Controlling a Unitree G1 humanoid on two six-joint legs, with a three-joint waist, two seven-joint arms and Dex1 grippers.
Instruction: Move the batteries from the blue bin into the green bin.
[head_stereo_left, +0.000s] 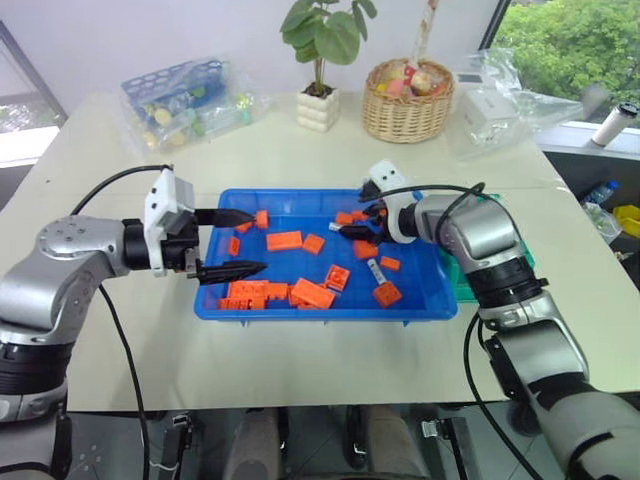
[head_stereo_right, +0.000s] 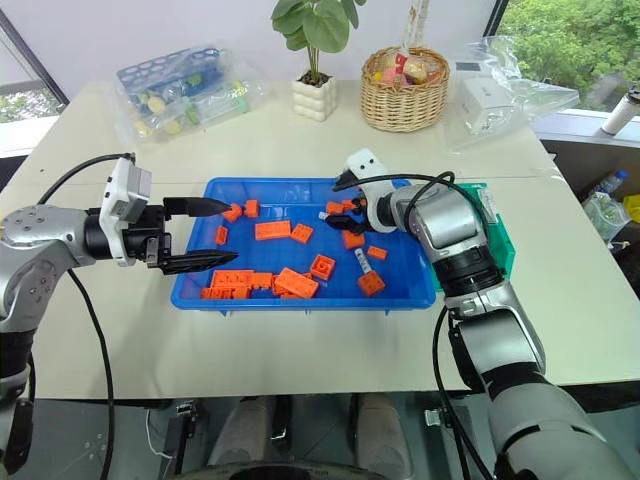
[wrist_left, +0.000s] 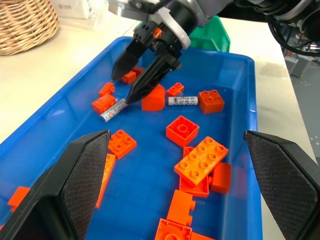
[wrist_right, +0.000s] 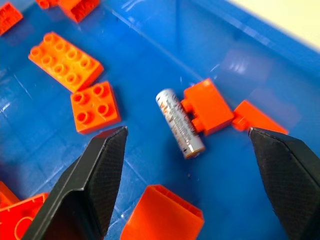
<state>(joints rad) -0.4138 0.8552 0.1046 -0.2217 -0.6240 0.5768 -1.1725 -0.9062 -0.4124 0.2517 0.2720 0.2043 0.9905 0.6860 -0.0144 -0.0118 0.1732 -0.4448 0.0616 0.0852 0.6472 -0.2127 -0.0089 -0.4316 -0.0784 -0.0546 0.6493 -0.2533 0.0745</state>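
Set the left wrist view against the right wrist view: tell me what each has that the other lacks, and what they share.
Left wrist view, not the right: the right gripper from outside, open, tips at a battery; a second battery; the green bin; a basket. Right wrist view, not the left: that first battery between the gripper's own spread fingers, touching a brick. Shared: the blue bin, orange bricks, the first battery.
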